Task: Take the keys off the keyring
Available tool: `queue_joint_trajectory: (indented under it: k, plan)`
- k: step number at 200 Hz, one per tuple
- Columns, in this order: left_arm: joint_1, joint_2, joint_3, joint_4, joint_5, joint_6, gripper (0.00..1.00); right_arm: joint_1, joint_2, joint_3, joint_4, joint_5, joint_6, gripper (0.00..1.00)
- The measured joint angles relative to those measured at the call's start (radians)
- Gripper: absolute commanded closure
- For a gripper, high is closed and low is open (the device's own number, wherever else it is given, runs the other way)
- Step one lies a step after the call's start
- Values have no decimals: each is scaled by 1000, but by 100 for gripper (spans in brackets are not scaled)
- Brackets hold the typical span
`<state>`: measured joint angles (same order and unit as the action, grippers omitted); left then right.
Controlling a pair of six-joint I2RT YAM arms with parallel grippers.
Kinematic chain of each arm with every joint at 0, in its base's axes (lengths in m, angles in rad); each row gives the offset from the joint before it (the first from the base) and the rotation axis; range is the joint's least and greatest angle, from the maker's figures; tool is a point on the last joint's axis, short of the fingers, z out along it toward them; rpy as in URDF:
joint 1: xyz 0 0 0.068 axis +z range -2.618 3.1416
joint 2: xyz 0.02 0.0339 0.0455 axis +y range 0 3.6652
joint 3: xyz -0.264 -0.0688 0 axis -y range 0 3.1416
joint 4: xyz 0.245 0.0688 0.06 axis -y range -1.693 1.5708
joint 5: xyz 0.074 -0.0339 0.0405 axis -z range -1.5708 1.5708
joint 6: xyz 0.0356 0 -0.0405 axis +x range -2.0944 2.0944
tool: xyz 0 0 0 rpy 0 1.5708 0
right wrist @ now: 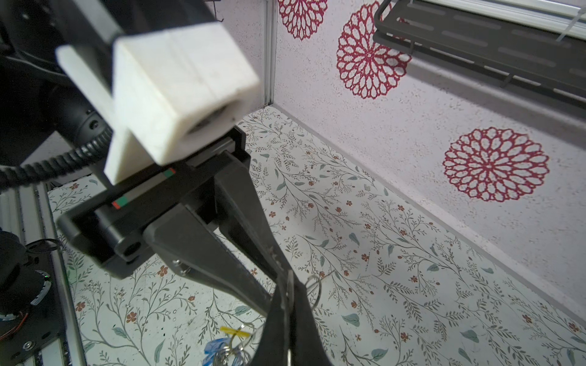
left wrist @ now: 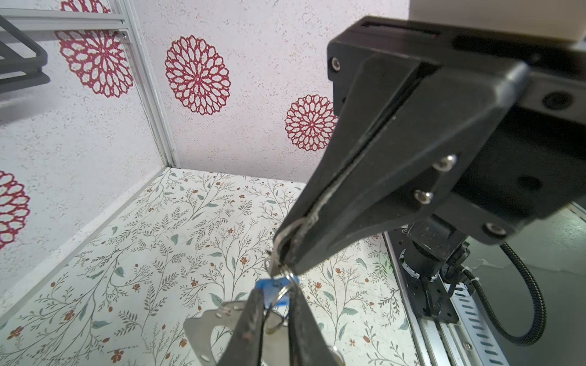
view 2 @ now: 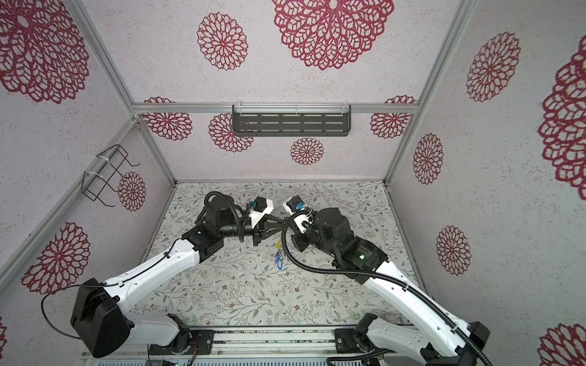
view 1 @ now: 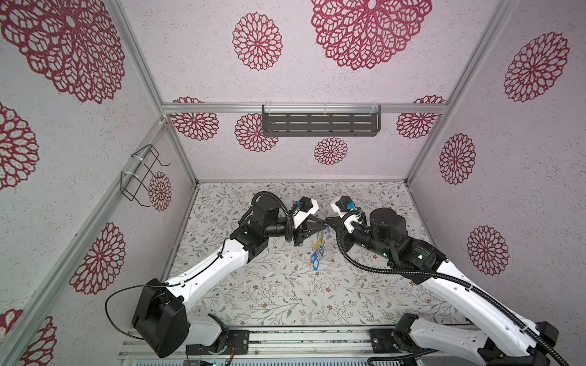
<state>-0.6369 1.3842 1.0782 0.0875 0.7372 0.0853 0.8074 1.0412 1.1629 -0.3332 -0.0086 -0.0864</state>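
Both sets of fingers meet tip to tip in the air over the table (view 1: 269, 294). Your right fingers (left wrist: 364, 190) are pressed tight together, with a thin silver loop (left wrist: 287, 229) caught at their very tips. Your left fingers (left wrist: 249, 320) stand only narrowly apart and are closing on a blue key (left wrist: 269, 286) at their tips. Just beside and beneath the left fingers you can see the keyring (left wrist: 203, 329), a flat grey plate with small holes. Below the meeting tips the other keys (view 1: 317, 255), blue and yellow, dangle in a loose bunch, clear of the table.
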Motion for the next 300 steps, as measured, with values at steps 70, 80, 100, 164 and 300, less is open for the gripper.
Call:
queue_joint_trajectory:
  k: [70,80,100,164,300]
  plan:
    - [0,1,0,6,40,-27,100,0,0,0,6,3,0,100]
    - [0,1,0,6,39,-29,100,0,0,0,6,5,0,100]
    - [0,1,0,10,34,-39,100,0,0,0,6,13,0,100]
    - [12,-17,-31,116,-25,-232,100,0,-24,-2,-6,106,4,100]
    - [-4,-82,-134,380,-250,-731,100,5,-27,-75,117,83,36,100]
